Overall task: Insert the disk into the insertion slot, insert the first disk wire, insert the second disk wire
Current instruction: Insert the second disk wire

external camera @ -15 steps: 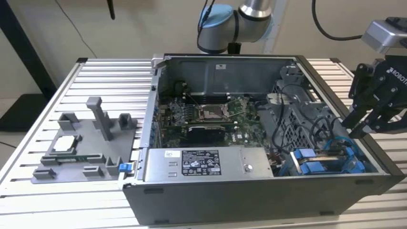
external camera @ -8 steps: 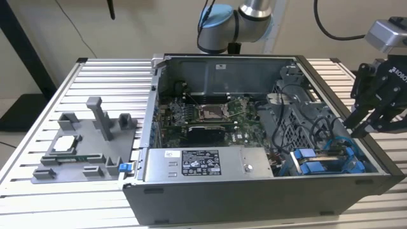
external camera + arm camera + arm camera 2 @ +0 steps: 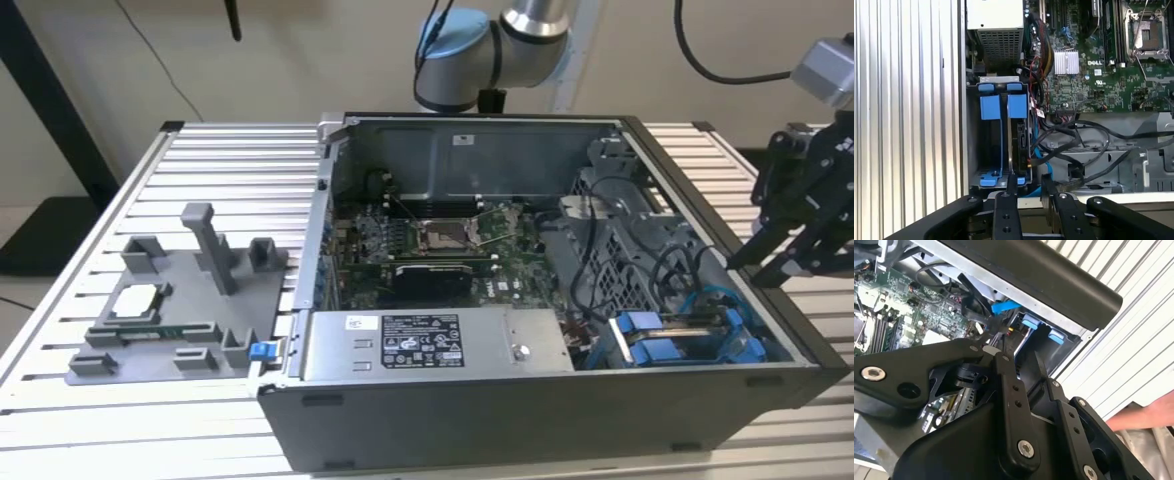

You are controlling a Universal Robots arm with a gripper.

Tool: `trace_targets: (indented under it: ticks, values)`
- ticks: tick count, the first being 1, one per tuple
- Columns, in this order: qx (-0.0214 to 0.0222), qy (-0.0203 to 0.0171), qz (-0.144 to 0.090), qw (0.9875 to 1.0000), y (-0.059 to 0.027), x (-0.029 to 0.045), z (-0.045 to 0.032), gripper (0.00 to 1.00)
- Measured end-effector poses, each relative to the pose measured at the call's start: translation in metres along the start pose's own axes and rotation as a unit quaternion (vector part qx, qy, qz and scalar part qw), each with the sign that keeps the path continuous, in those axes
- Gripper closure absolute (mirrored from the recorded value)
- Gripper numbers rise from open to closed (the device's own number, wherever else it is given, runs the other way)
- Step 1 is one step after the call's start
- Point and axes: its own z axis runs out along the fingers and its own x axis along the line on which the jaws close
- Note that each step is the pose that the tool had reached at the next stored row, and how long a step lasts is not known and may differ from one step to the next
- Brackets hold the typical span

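Standing on edge in the insertion slot (image 3: 999,79), the disk (image 3: 1021,142) sits in its blue carrier, in the bay nearer the motherboard (image 3: 1089,60). A second blue carrier (image 3: 990,107) is just beside it. Black cables (image 3: 1074,132) and a blue cable (image 3: 1047,170) run close by the disk; I cannot tell whether any is plugged in. The gripper (image 3: 1028,177) hovers above the case wall (image 3: 534,420) at the cage end, fingers apart, holding nothing.

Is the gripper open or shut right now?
Open: in the first wrist view the gripper has its fingers apart, with nothing held between them.
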Motion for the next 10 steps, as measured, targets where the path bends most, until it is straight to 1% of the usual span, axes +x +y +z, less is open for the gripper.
trace_targets:
  ticks: [3, 4, 10]
  values:
    - [-0.0050, 0.0004, 0.000, 1.0000, -0.0053, -0.0004, -0.0007, 0.00]
    - [-0.0060, 0.0005, 0.000, 1.0000, -0.0059, -0.0004, -0.0008, 0.00]
    - [-0.0061, 0.0004, 0.000, 1.0000, -0.0059, -0.0004, -0.0008, 0.00]
